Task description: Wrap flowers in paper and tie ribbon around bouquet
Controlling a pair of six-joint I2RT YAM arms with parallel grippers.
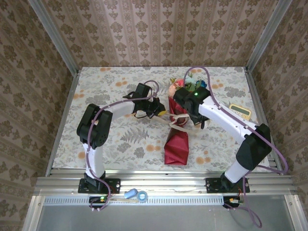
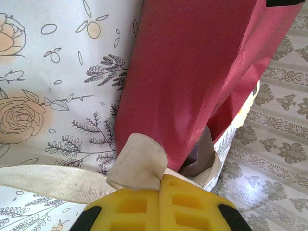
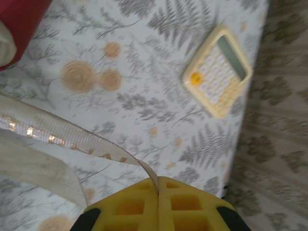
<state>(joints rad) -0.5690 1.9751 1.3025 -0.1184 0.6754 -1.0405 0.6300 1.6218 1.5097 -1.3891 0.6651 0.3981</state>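
The bouquet (image 1: 176, 139) lies on the bench (image 1: 120, 144) between the arms, the ribbon (image 2: 139, 159) crossing its middle. One ribbon end is pinched in the closed left jaws, another in the closed right jaws. Pulled unevenly, the bouquet may be dragged or crushed, or an end lost.

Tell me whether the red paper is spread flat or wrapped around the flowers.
Wrapped: the paper forms a slim cone, flowers poking from its far end.
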